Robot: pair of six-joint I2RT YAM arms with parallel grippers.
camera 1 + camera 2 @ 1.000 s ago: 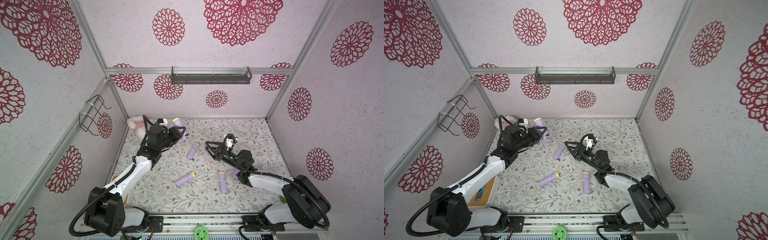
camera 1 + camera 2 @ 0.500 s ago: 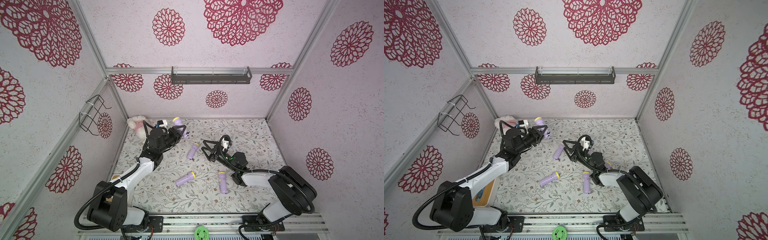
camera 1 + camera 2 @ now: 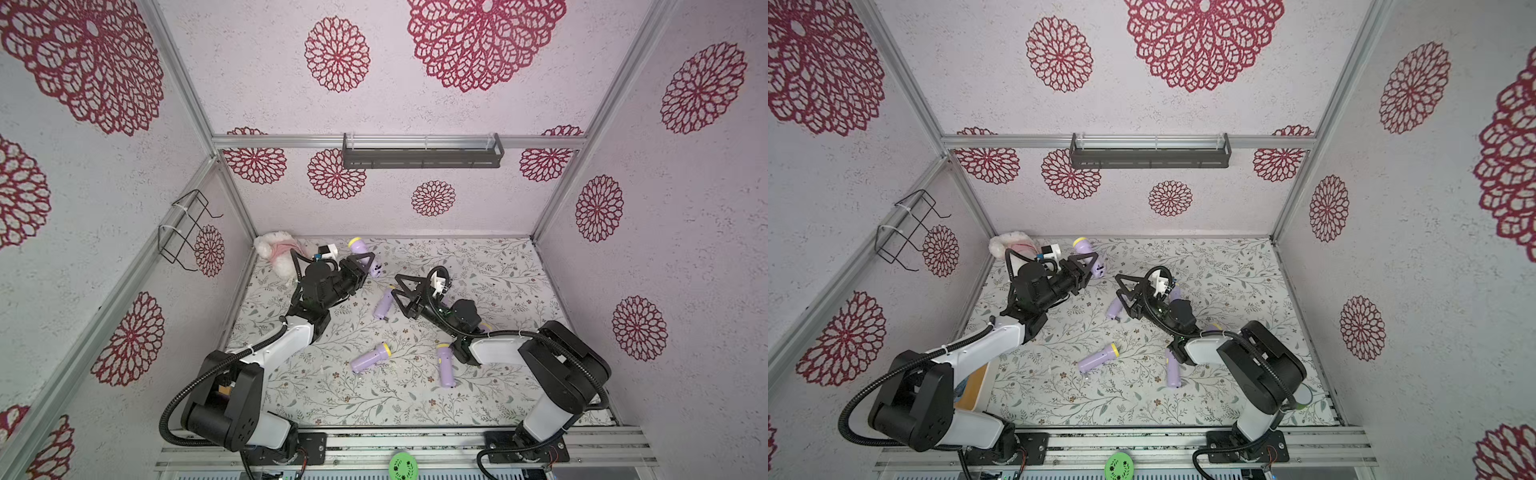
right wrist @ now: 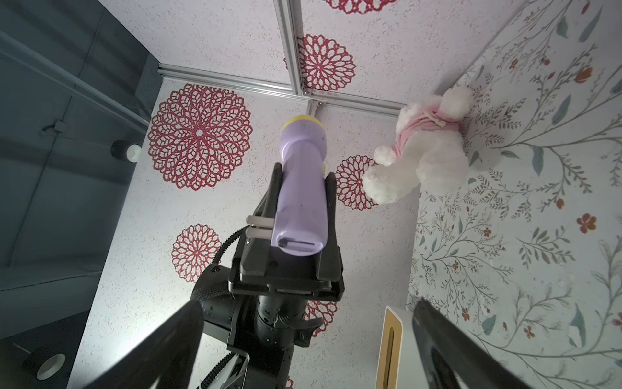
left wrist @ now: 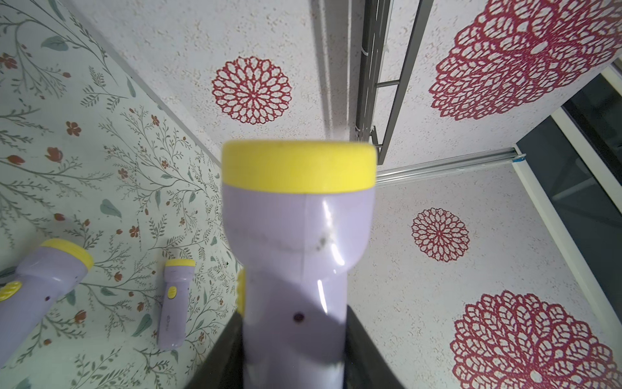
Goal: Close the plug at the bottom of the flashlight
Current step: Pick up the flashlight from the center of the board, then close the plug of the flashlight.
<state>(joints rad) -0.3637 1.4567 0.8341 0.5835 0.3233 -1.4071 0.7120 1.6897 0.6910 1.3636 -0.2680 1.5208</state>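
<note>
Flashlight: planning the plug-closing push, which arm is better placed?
Right, likely: the right gripper is open, free, facing the bottom of the flashlight; the left gripper is shut on its body.

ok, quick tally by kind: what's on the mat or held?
Flashlights in plain view: 4 (one in left claw, three loose)
Flashlights part-hidden by right arm: at least 1
Plush toy: 1
Total: at least 6

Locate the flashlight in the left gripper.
In both top views the flashlight is raised at the far left, clamped in the left gripper, near the white plush toy.
</note>
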